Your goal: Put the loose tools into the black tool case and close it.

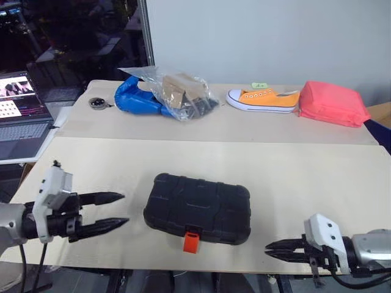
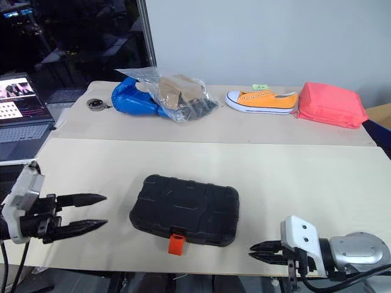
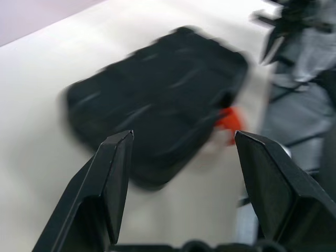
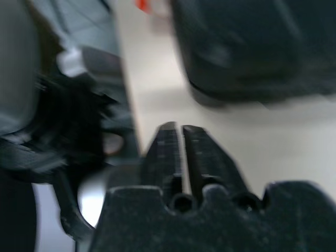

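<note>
Black and shut, the tool case [image 1: 197,208] lies near the table [image 1: 305,177] edge between my spread left pincer [image 1: 110,211] and pressed-together right pincer [image 1: 282,249], but its orange latch [image 1: 192,240] looks unfastened, so lifting could spill it.

The black tool case [image 2: 185,210] lies shut on the near desk [image 2: 293,177], its orange latch [image 2: 176,243] at the front edge. The left gripper [image 2: 88,212] hovers just beside it, fingers spread apart — the right gripper [image 2: 264,252] sits near the desk's front edge, fingers pressed together. Farther back lie an orange sneaker [image 2: 263,99], a pink-red pouch [image 2: 331,104], a blue boxing glove and a clear plastic bag [image 2: 177,93] — a laptop [image 2: 21,116] stands at the left.
</note>
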Controlling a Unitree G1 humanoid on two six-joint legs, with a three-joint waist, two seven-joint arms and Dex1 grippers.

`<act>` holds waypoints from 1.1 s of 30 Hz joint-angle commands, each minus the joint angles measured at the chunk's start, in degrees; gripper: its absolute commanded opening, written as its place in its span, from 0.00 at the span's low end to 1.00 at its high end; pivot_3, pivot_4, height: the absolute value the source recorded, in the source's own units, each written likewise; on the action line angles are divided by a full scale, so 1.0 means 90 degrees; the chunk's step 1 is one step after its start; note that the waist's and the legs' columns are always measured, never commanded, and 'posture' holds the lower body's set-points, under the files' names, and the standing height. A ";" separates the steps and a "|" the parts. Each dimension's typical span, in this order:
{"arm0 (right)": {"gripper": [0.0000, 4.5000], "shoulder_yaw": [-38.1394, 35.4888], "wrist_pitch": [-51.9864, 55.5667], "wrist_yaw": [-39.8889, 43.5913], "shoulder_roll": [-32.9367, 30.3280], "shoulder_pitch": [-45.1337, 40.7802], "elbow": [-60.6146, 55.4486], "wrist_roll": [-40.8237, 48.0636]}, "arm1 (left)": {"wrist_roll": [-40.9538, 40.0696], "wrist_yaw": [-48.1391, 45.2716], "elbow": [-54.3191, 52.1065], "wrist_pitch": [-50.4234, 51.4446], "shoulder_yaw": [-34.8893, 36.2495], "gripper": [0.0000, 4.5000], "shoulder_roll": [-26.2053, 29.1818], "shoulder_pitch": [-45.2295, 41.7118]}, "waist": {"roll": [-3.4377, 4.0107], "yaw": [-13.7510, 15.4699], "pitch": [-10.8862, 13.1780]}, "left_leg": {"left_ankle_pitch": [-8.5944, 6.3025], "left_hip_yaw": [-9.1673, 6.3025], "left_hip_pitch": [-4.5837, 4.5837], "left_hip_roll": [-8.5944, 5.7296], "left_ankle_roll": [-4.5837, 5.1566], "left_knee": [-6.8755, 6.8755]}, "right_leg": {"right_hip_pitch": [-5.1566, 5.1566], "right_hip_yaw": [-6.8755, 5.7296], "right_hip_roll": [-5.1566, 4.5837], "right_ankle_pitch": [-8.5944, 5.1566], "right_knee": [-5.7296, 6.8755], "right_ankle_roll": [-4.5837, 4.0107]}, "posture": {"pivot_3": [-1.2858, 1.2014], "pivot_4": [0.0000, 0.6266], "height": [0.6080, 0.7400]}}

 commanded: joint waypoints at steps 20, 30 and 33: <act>0.00 0.1685 0.2157 -0.4011 0.4036 -0.4830 0.2868 -0.1738 | -0.0207 0.2053 -0.1267 0.0169 -0.1294 0.73 -0.0246 -0.1092 | 0.0004 -0.0090 0.0003 | 0.0003 0.0039 -0.0031 0.0000 -0.0001 0.0000 | -0.0067 0.0014 0.0046 0.0069 0.0014 -0.0046 | 0.52 0.24 1.00; 0.42 0.1253 0.3373 -0.2585 0.2754 -0.4174 0.0911 -0.0312 | 0.1125 0.2374 -0.0666 -0.0306 -0.2527 0.73 -0.0504 -0.1253 | 0.0012 -0.0018 0.0000 | -0.0015 0.0043 -0.0099 -0.0007 -0.0005 -0.0004 | -0.0110 0.0005 0.0035 0.0060 0.0005 -0.0033 | 0.52 0.24 1.00; 0.61 0.1474 0.3910 -0.2392 0.2307 -0.4032 0.0356 -0.0029 | 0.1425 0.2340 -0.0389 -0.0474 -0.2901 0.73 -0.0682 -0.1276 | 0.0014 -0.0039 0.0000 | -0.0015 0.0035 -0.0101 -0.0007 -0.0005 -0.0003 | -0.0115 0.0009 0.0034 0.0060 0.0007 -0.0035 | 0.52 0.24 1.00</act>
